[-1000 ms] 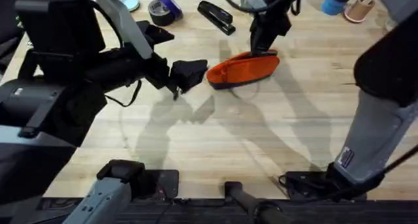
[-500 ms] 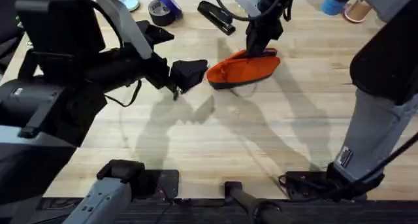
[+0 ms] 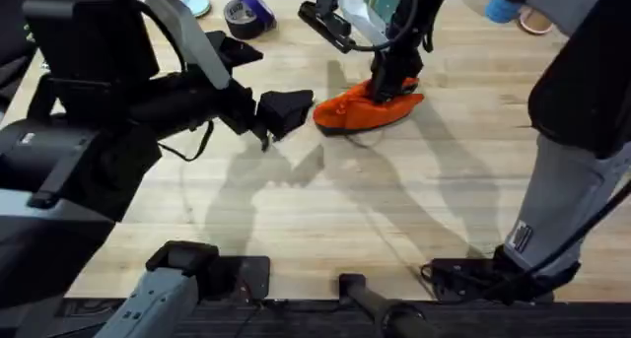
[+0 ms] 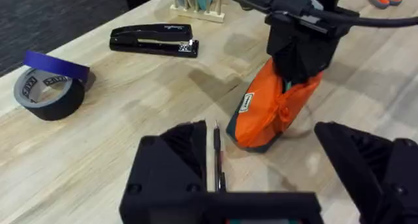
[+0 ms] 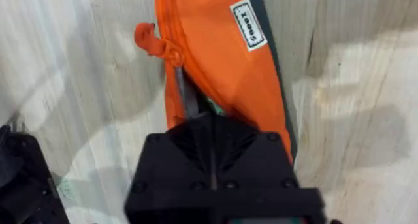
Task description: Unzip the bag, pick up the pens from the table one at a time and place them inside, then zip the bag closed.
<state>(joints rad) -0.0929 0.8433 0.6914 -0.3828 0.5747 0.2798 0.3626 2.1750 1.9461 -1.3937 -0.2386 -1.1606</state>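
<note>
Showing one bag [image 3: 367,107], one black pen [image 4: 217,156], two claws.

We see the bag [image 3: 367,109] mid-worktop [image 3: 394,210], the stapler [image 3: 325,25] behind it, the tape roll [image 3: 246,15] farther left.

The bag [image 4: 271,110] is matt orange cloth with a sewn label, lying on the table [image 3: 394,200] of pale, smooth-grained wood.
</note>
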